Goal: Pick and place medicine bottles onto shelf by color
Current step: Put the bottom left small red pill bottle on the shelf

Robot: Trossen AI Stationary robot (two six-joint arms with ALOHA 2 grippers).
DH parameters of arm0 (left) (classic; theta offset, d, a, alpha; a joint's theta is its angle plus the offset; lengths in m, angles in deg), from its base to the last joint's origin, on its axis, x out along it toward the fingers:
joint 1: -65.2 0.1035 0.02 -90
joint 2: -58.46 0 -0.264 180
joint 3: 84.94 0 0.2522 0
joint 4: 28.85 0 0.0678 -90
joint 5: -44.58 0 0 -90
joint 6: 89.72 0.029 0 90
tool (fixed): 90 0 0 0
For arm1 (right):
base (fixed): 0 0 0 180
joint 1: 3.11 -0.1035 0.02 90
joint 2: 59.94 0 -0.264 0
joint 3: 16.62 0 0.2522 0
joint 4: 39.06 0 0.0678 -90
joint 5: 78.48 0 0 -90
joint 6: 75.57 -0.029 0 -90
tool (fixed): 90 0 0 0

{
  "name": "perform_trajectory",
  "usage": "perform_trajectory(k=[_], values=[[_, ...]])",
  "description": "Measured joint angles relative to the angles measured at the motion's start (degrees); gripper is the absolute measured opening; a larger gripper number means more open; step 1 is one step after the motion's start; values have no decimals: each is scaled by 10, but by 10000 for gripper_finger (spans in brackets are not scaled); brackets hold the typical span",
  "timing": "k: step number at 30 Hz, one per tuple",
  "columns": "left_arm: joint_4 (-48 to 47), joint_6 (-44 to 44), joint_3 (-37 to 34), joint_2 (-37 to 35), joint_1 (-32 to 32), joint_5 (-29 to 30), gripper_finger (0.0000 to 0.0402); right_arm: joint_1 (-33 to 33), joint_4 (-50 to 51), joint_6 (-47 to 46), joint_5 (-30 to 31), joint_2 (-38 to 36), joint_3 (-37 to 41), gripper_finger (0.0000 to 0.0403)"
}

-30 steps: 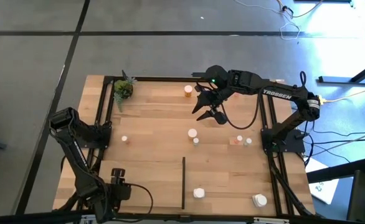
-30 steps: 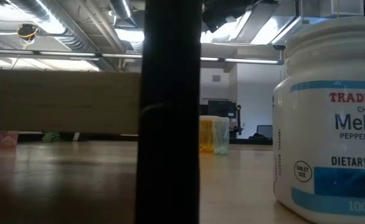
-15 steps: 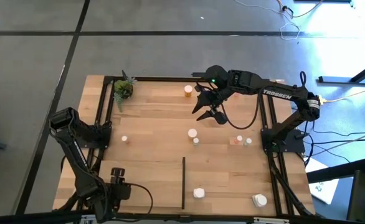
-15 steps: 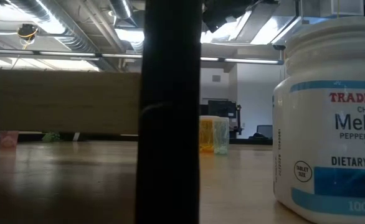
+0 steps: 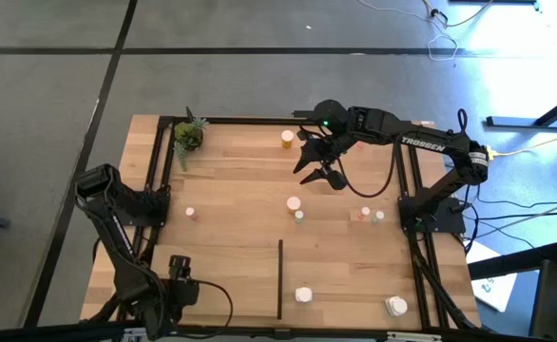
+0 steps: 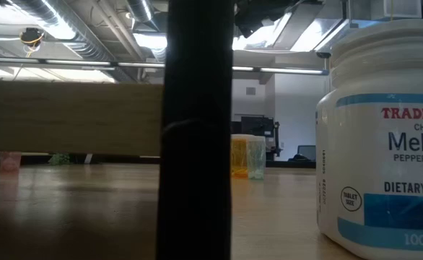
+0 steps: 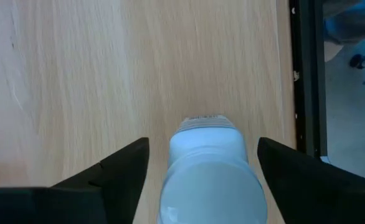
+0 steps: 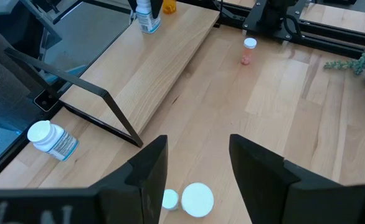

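My left gripper (image 7: 203, 143) stands open at the near left corner of the shelf (image 5: 240, 180), pointing steeply down. A white medicine bottle (image 7: 207, 174) with a ribbed cap (image 7: 202, 123) rests on the wood between its fingers, with a gap on each side. In the right wrist view this bottle (image 8: 149, 17) looks upright, with an orange bottle (image 8: 169, 6) beside it. My left arm hides both in the high view, where its gripper (image 5: 178, 269) shows. My right gripper (image 5: 321, 174) hangs open and empty over the far middle, above two small bottles (image 8: 198, 199).
Other bottles are spread over the board: one orange (image 5: 287, 140) at the far edge, one at the left (image 5: 191, 214), two at the right (image 5: 370, 216), two white near the front (image 5: 303, 295) (image 5: 395, 306). The shelf's black end frame (image 5: 279, 278) and a small plant (image 5: 188, 136) also stand there.
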Motion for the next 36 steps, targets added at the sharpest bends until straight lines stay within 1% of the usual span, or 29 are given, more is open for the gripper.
perform_trajectory(k=[5, 11, 15, 21, 32, 36], values=[[0, 0, 0, 0, 0, 8, 309, 0, 0, 0, 0, 0, 0, 174], [0, 0, 0, 0, 0, 11, 306, 0, 0, 0, 0, 0, 0, 174], [1, -1, 0, 0, 0, 34, 305, 0, 0, 0, 0, 0, 0, 174], [9, -1, 1, 0, 0, 44, 305, 0, 0, 0, 0, 0, 0, 174], [-46, -1, 55, -2, 2, 48, 305, 0, -1, 0, 0, 0, 0, 174], [-64, -2, 87, -2, 9, 30, 305, 0, -1, 0, 0, 0, 0, 174]])
